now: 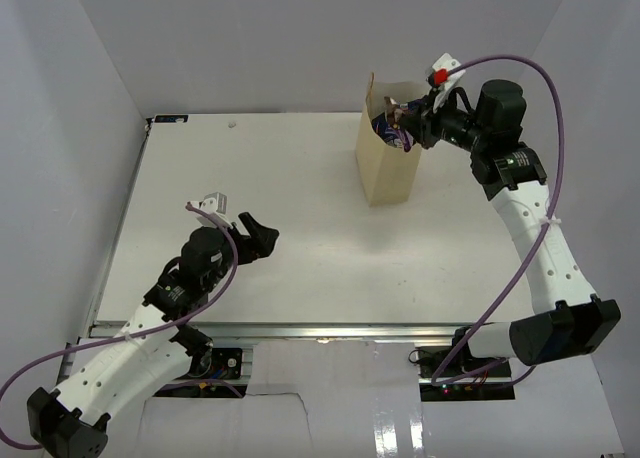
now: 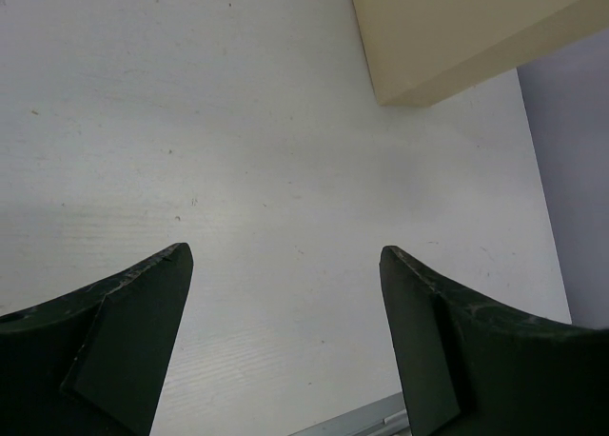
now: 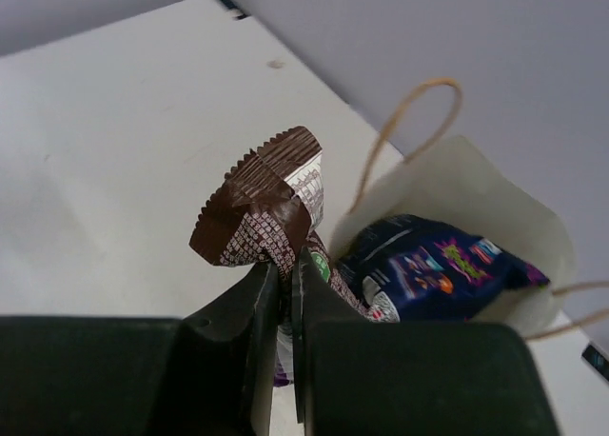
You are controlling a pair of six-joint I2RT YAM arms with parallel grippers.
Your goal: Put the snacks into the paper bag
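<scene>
- the left gripper (image 1: 255, 236) hovers over the bench (image 1: 300, 178) towards its near left corner, jaws spread wide and holding nothing; its wrist view shows only bare surface between the fingers.
- no loose packet shows anywhere on the bench in the top view.
- the paper bag (image 1: 385, 163) stands upright close to the far edge, right of the middle, mouth open.
- the right gripper (image 3: 285, 265) hangs at the bag's mouth, jaws pressed together on the crimped end of a brown chocolate bar (image 3: 257, 208), which sticks up above the rim.
- a purple-blue bag (image 3: 428, 265) lies inside the paper bag; what sits below it is hidden.
- judged from this, the task is nearly done: the chocolate bar looks like the last snack, and it only needs lowering and letting go.
</scene>
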